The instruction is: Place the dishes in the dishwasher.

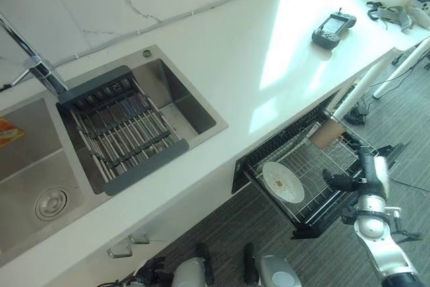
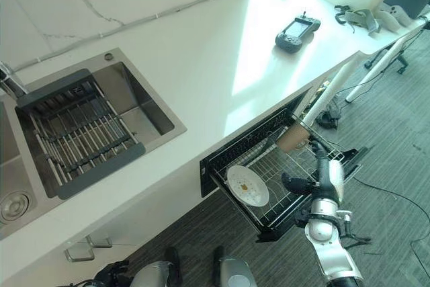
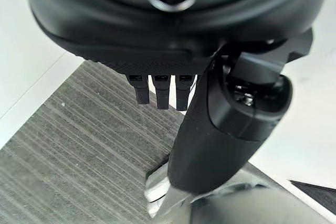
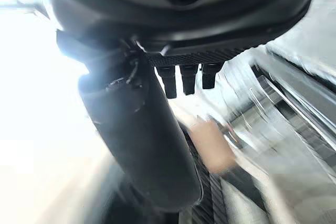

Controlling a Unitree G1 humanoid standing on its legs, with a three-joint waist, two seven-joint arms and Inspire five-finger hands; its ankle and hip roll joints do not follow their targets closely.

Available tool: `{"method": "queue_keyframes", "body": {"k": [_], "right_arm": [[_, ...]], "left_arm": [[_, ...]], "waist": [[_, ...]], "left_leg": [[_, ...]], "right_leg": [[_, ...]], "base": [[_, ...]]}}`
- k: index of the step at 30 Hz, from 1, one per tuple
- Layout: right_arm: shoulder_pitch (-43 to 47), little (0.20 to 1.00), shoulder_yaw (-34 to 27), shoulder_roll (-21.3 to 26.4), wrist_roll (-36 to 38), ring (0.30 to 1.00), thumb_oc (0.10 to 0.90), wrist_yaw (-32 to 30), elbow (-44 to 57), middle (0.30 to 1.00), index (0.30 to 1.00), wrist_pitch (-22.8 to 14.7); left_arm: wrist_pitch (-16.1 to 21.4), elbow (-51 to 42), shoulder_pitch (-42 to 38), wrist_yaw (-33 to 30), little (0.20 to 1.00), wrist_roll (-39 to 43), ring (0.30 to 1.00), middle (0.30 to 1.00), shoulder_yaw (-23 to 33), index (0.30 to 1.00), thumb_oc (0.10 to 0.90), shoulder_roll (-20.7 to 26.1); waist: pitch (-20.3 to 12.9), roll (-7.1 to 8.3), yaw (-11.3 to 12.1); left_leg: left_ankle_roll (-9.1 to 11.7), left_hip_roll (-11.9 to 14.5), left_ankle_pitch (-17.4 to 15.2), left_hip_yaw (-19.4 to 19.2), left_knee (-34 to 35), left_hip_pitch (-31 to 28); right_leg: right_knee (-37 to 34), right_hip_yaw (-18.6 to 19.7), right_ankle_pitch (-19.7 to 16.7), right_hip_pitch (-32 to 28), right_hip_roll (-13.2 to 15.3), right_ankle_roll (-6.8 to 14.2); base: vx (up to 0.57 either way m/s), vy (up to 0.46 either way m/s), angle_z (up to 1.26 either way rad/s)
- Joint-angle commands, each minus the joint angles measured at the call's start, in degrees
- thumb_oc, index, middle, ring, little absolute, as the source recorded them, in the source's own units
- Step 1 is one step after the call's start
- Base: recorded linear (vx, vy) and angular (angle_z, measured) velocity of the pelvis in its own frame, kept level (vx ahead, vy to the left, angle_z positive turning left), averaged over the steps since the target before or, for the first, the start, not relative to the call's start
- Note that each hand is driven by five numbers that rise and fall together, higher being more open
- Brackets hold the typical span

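Right hand (image 2: 321, 181) hangs over pulled-out dishwasher rack (image 2: 285, 210), fingers straight, empty. White plate (image 2: 247, 185) lies flat, brown cup (image 2: 293, 139) beside: probably already loaded.

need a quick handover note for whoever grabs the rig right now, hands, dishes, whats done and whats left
Right hand: open, holding nothing, over the front edge of the pulled-out dishwasher rack.
Left hand: idle and low by the floor, fingers relaxed, empty.
Dishes: white plate lies in the rack; brown cup sits at the rack's far end.
Done: both of those are in the rack.
Left: sink drainer and countertop show no more dishes; the rack likely needs pushing in, judging by how far out it stands. A black controller lies on the counter.
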State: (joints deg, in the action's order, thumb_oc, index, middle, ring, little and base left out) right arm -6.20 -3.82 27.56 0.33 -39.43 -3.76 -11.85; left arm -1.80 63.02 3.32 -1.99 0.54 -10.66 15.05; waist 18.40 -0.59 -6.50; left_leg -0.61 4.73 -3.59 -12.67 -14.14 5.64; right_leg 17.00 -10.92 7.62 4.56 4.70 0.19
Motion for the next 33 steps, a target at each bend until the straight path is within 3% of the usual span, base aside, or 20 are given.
{"method": "queue_keyframes", "body": {"k": [1,3,10,13,17,21,24,27,33], "right_arm": [[6.63,0.9,-8.04,3.24,0.75,0.9,0.8,-21.29,-2.32,0.9,0.9,-12.88],[5.41,0.9,-11.93,2.48,3.85,0.9,0.8,-25.54,-5.12,0.9,0.9,-13.47],[3.16,0.9,-19.56,-0.56,17.15,0.9,0.8,-28.55,-23.17,0.9,0.9,-17.17],[2.65,0.9,-19.69,-1.42,17.39,0.9,0.8,-26.74,-30.81,0.9,0.9,-14.84],[3.15,0.9,-15.79,-1.47,15.44,0.9,0.8,-25.02,-37.18,0.9,0.9,-12.77],[4.62,0.9,-11.7,-0.35,7.63,0.9,0.8,-24.52,-40.41,0.9,0.9,-11.49],[6.73,0.9,-6.82,1.82,0.49,0.9,0.8,-20.21,-41.47,0.9,0.9,-7.58],[11.18,0.9,2.44,4.62,-4.78,0.9,0.8,-14.49,-44.05,0.9,0.9,-4.88],[17.25,0.9,8.9,6.07,-5.29,0.9,0.8,-10.31,-45.21,0.9,0.9,-4.88]], "left_arm": [[3.89,-1.42,0.35,0.59,0.9,3.01,0.9,0.9,-2.02,0.9,0.8,0.31],[3.85,-0.61,0.08,0.89,0.9,4.98,0.9,0.9,-2.67,0.9,0.8,0.42],[4.57,2.25,-0.79,1.63,0.9,8.63,0.9,0.9,-4.95,0.9,0.8,0.63],[4.92,2.45,-1.32,1.36,0.9,8.72,0.9,0.9,-5.99,0.9,0.8,0.28],[4.79,1.9,-1.84,0.67,0.9,9.54,0.9,0.9,-7.12,0.9,0.8,-0.18],[5.28,1.23,-2.07,-0.03,0.9,12.51,0.9,0.9,-7.43,0.9,0.8,-0.67],[6.0,-0.25,-2.02,-0.35,0.9,14.15,0.9,0.9,-7.37,0.9,0.8,-0.79],[6.53,-1.86,-1.78,-0.21,0.9,15.47,0.9,0.9,-6.39,0.9,0.8,-0.31],[6.54,-3.31,-2.07,0.24,0.9,15.43,0.9,0.9,-5.29,0.9,0.8,0.61]], "waist": [[-1.37,1.81,-0.31],[-1.65,1.59,-0.86],[-1.54,0.62,-1.34],[-1.09,-0.02,-1.4],[-0.17,-0.87,-1.27],[1.79,-2.2,-0.69],[3.67,-3.86,0.04],[6.51,-5.36,2.77],[8.97,-6.23,6.08]], "left_leg": [[0.3,2.96,-9.42,0.12,-3.05,-2.46],[0.41,2.97,-9.52,-0.07,-3.05,-2.62],[0.86,3.34,-9.1,0.12,-3.05,-2.88],[1.08,3.23,-8.76,0.55,-3.05,-2.85],[1.22,2.89,-8.32,1.1,-3.05,-2.8],[1.74,2.73,-7.41,2.07,-3.05,-1.98],[2.38,2.81,-6.35,3.22,-3.05,0.0],[3.65,2.64,-5.0,4.88,-3.05,3.46],[4.5,2.74,-1.48,6.31,-3.05,9.17]], "right_leg": [[0.19,1.47,5.5,-2.97,-0.45,2.78],[0.19,1.55,5.57,-3.03,-0.43,2.78],[0.19,0.62,5.71,-3.46,-0.38,1.85],[0.19,0.19,5.66,-3.55,-0.38,1.34],[0.19,-0.55,5.71,-3.74,-0.31,0.65],[0.19,-1.66,5.7,-3.58,-0.28,-0.09],[0.19,-2.74,5.84,-2.99,-0.32,-0.7],[4.1,-4.02,8.97,-1.58,0.38,-1.45],[12.22,-5.24,12.05,3.08,1.68,-2.46]], "base": [[0.01,0.023,-0.21],[0.01,0.014,-0.15],[0.01,-0.031,-0.02],[0.0,-0.042,0.03],[0.0,-0.031,0.06],[-0.03,-0.023,0.14],[-0.08,-0.005,0.18],[-0.03,-0.057,0.52],[-0.05,-0.036,0.27]]}}
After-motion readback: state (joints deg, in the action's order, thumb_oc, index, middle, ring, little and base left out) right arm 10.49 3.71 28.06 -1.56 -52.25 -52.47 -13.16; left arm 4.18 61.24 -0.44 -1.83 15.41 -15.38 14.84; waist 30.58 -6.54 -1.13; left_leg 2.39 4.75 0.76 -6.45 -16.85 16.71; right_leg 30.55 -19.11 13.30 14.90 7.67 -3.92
